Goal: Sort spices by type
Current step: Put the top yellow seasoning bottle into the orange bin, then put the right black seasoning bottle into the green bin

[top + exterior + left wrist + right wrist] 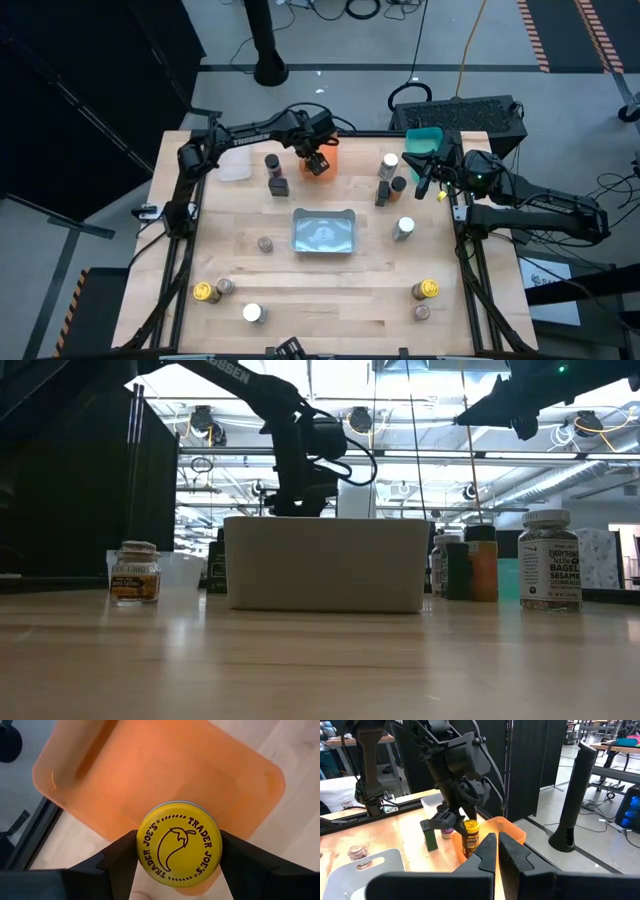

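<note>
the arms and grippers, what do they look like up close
Both arms are matte black with jointed tubular links and black cables looped along them. The left arm carries white lettering on its upper link. Each ends in two flat, angular black fingers: left gripper, right gripper. A green light glows on the right arm.

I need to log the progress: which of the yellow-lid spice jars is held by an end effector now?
The yellow-lid jar over the orange bin, clamped in the left end effector. The two other yellow-lid jars stand free on the table's near side.
</note>
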Available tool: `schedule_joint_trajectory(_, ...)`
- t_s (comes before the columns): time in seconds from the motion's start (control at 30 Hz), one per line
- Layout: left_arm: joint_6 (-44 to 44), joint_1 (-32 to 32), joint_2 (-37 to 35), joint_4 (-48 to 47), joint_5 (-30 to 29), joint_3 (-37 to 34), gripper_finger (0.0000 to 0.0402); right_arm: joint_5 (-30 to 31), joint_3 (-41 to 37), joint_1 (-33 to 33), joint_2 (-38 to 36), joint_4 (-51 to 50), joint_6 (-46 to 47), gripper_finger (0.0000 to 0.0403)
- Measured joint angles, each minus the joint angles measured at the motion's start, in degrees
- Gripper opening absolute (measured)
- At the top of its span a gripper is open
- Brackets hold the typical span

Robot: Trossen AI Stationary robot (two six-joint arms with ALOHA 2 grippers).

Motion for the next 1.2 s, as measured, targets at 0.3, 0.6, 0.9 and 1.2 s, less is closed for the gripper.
schedule_joint_trajectory(0.3, 0.04, 0.0, 0.0, -0.45, -0.02, 0.0, 0.0275, 0.0, 0.0, 0.0, 0.02, 0.0, 0.0, 0.0)
schedule_joint_trajectory(0.6, 0.11, 0.0, 0.0, -1.05, 0.0, 0.0, 0.0278, 0.0, 0.0, 0.0, 0.01, 0.0, 0.0, 0.0)
schedule_joint_trajectory(0.9, 0.68, -0.13, -0.91, -1.92, 0.41, 0.07, 0.0279, 0.0, 0.0, 0.0, 0.01, 0.02, 0.0, 0.0)
schedule_joint_trajectory(1.2, 1.85, -0.13, -1.01, -6.83, 0.35, 6.4, 0.0279, 0.0, 0.0, -0.02, 0.01, 0.07, -0.02, 0.0)
